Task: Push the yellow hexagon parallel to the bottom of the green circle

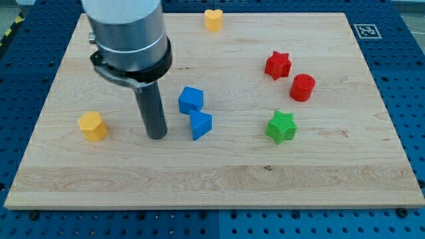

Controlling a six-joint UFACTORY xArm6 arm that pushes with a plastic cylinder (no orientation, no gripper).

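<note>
The yellow hexagon (92, 125) lies on the wooden board (212, 179) near the view's left edge. My tip (157, 136) rests on the board to the hexagon's right, a clear gap apart from it, and just left of the two blue blocks. No green circle shows; the only green block in sight is a green star (281, 127) at the view's right of centre. The arm's grey body (126, 33) hides part of the board's upper left.
A blue cube-like block (190, 99) and a blue triangular block (200, 124) sit close together right of my tip. A red star (277, 65) and a red cylinder (302, 87) lie at the right. A yellow heart (213, 20) sits at the top.
</note>
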